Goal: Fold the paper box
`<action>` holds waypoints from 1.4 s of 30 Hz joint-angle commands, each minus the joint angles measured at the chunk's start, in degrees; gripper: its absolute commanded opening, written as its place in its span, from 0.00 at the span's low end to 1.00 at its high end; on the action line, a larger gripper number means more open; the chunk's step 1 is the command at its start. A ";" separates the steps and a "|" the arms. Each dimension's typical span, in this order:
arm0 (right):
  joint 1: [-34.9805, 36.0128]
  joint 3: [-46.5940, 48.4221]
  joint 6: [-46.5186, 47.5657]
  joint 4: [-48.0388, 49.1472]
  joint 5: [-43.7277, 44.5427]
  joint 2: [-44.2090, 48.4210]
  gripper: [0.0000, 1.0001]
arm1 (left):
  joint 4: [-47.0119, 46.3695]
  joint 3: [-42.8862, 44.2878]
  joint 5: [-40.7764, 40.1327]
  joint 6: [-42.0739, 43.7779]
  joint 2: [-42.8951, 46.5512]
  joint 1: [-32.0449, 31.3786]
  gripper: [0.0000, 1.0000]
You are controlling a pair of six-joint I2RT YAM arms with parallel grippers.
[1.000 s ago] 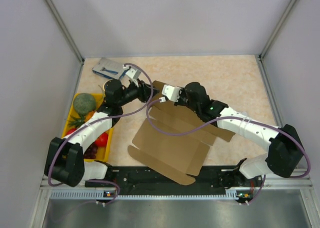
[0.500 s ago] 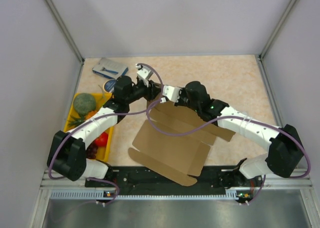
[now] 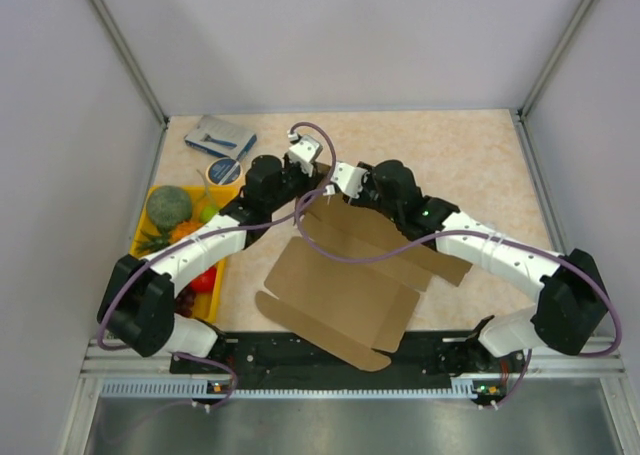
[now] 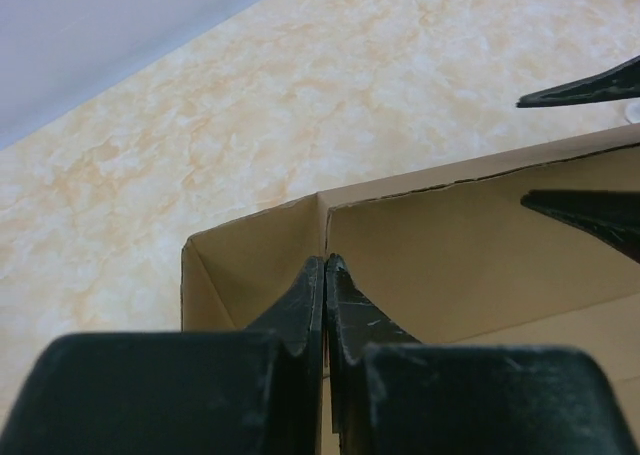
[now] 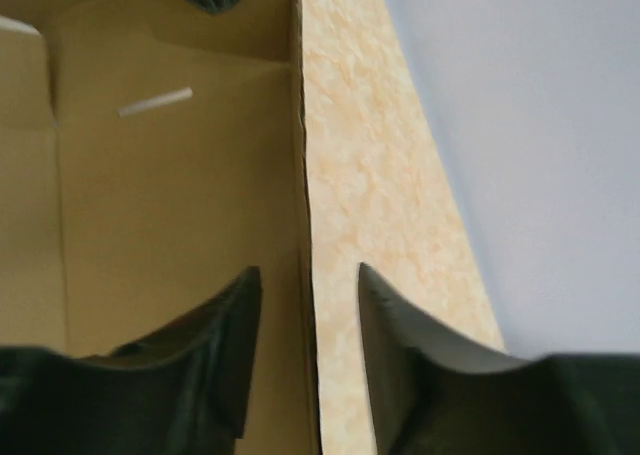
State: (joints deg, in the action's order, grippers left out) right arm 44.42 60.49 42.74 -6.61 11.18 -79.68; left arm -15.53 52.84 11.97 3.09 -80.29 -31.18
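Judging the fold as barely begun. Seeing the plain brown corrugated cardboard mailer box (image 3: 340,285) spread over the middle of the table between the two arms, mostly flat, with its rounded flaps toward the near edge. Finding only the far end raised: a back wall standing upright, with a short side flap turned in at its left corner, plain in the left wrist view. Meeting that corner with the black two-finger left gripper (image 4: 326,267), pressed fully together, tips at the seam of wall and flap; impossible to tell whether any cardboard is nipped between them. Straddling the top edge of the same wall, further right, with the black right gripper (image 5: 308,270), parted a little, one finger inside the box and one outside, clamping nothing as far as visible. Reckoning nearly everything as left to do: long side walls to lift, remaining flaps to tuck, lid to bring over and close. Turning to the surroundings: at the far left a yellow plastic tray (image 3: 135,243) of fruit, among it a round green melon-like piece (image 3: 168,205); beyond it a small blue-grey flat packet (image 3: 222,135) and a round roll (image 3: 222,170) just beside; underneath all of it a peach marbled tabletop (image 3: 470,155); along the near edge a black base rail (image 3: 330,355) carrying both arms; around three sides pale grey panels (image 3: 350,35) joined by slanting metal posts.
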 commanded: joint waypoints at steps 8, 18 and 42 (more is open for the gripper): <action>-0.04 7.01 -48.32 -25.79 12.48 16.21 0.99 | -10.22 -3.44 -11.44 0.16 0.40 -1.61 0.00; -0.13 8.95 -118.70 -38.83 8.34 26.42 0.99 | -13.20 -6.17 -14.07 -3.00 1.45 -1.69 0.00; -1.62 5.25 -168.51 -23.18 17.91 3.92 0.57 | -16.64 -11.35 -18.65 -5.20 6.99 -2.57 0.00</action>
State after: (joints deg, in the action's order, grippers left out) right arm 43.66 65.56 -113.32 -31.81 26.37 -74.46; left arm -27.44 41.82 -5.78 -1.85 -75.66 -33.43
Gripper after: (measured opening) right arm 0.587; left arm 0.012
